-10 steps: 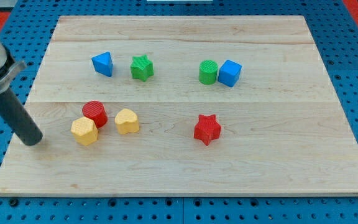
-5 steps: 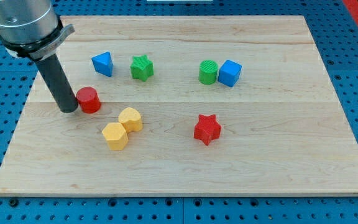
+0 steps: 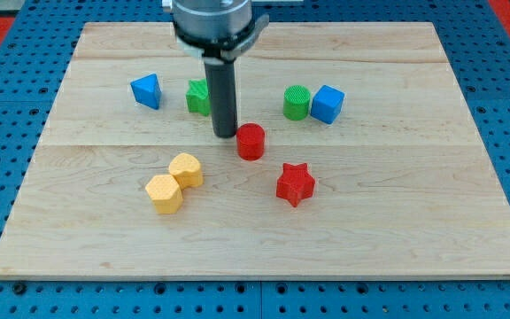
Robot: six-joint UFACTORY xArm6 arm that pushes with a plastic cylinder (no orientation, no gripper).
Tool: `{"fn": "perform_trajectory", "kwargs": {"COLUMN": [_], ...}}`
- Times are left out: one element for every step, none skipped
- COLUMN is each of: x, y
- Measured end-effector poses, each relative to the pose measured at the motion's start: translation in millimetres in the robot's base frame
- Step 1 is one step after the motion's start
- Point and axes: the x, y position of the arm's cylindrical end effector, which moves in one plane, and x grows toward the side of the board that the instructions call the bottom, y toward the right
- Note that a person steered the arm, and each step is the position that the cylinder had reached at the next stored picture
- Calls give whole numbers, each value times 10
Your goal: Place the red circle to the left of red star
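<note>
The red circle [image 3: 251,141] lies near the middle of the wooden board [image 3: 397,213]. The red star [image 3: 295,183] lies below it and to its right, a small gap apart. My tip [image 3: 226,134] rests on the board just left of the red circle, close to or touching it. The dark rod rises from there to the view's top and hides part of the green star [image 3: 197,96].
A blue triangular block [image 3: 147,90] lies at the upper left. A green cylinder [image 3: 297,102] and a blue cube [image 3: 328,104] sit together at the upper right. Two yellow blocks [image 3: 174,181] touch each other at the lower left of centre.
My tip has swept from the board's left side towards the centre, pushing the red circle right, away from the yellow blocks and close to the red star. The yellow blocks shifted slightly.
</note>
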Motion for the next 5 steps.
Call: {"fn": "perform_trajectory", "kwargs": {"x": [-79,310,665,189,130], "y": [179,451,653,507,838]}}
